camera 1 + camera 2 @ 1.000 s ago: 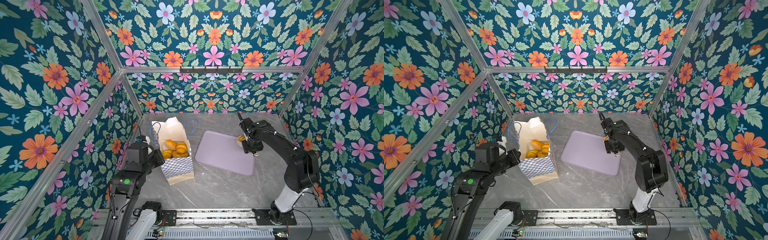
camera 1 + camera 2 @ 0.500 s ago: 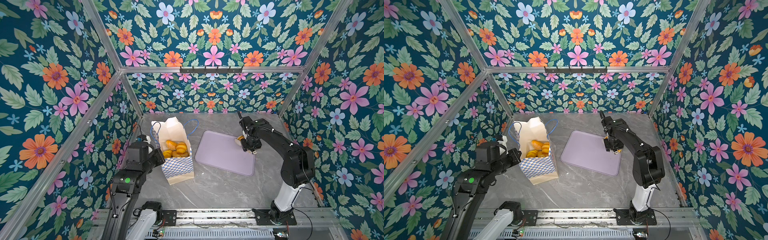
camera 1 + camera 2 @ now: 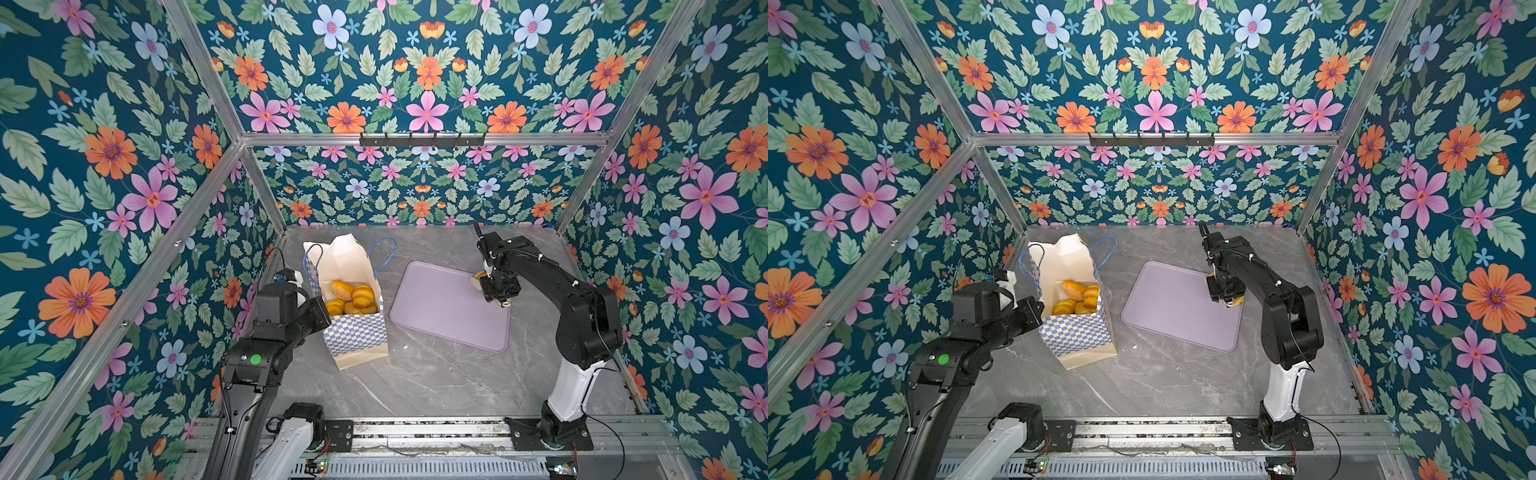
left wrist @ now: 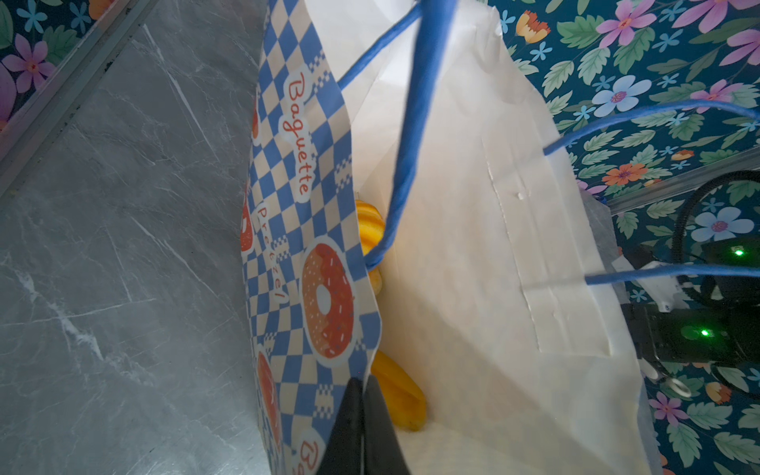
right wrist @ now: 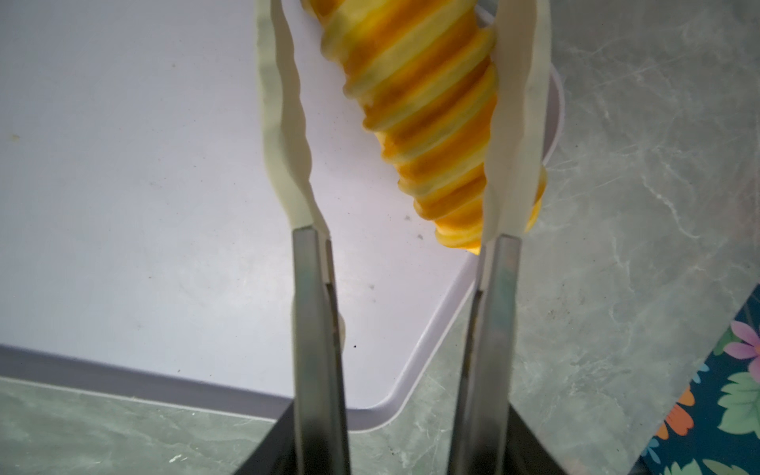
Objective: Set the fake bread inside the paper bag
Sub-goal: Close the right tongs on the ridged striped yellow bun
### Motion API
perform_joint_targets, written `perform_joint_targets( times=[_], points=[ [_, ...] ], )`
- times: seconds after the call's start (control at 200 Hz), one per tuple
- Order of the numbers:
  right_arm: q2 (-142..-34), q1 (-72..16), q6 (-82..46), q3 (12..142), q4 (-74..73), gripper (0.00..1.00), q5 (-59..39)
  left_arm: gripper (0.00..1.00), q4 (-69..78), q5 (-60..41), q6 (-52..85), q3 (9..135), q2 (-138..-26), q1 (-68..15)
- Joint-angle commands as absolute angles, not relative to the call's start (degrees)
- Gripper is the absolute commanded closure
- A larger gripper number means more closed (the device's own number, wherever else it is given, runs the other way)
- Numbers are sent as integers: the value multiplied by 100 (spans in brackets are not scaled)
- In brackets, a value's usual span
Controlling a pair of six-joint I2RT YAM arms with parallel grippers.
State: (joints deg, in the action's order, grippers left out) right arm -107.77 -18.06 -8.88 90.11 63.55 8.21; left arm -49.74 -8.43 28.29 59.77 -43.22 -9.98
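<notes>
The paper bag (image 3: 357, 332) (image 3: 1077, 332) stands open at the left of the marble table, with several pieces of fake bread (image 3: 353, 297) (image 3: 1077, 295) inside. My left gripper (image 4: 364, 386) (image 3: 322, 309) is shut on the bag's checkered rim (image 4: 312, 214), and a yellow bread (image 4: 397, 395) lies just behind its fingers. One ridged long loaf (image 5: 432, 115) (image 3: 480, 275) lies at the far right corner of the lilac tray (image 3: 440, 316) (image 5: 144, 164). My right gripper (image 5: 395, 16) (image 3: 490, 289) straddles it with cream fingers (image 5: 283, 123). The loaf rests against one finger, and a gap shows beside the other.
Floral walls on aluminium posts (image 3: 582, 195) close in the table on three sides. A black hook rail (image 3: 422, 139) hangs on the back wall. The bag's blue cord handles (image 3: 380, 249) stick up. A metal rail (image 3: 415, 432) holding both arm bases runs along the front.
The right gripper's fingers have drawn a little closer around the loaf, and the arm has shifted only slightly. The left arm and the bag have not moved.
</notes>
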Motion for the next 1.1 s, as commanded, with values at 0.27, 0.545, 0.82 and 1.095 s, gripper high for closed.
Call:
perform_joint_targets(
  times=[0.27, 0.545, 0.82, 1.095],
  points=[
    [-10634, -1815, -852, 8975, 6288, 62, 880, 93, -4904, -835, 2821, 6002, -4324, -1000],
    [-10347, -1812, -1059, 8993, 6408, 67, 548, 93, -4896, -850, 2826, 5992, -4333, -1000],
    [-10085, -1822, -1374, 8889, 6365, 70, -18, 93, -4908, -827, 2830, 6003, -4290, -995],
    [-9680, -1827, -1559, 8664, 6244, 70, -339, 93, -4947, -809, 2848, 6028, -4270, -999]
  ],
)
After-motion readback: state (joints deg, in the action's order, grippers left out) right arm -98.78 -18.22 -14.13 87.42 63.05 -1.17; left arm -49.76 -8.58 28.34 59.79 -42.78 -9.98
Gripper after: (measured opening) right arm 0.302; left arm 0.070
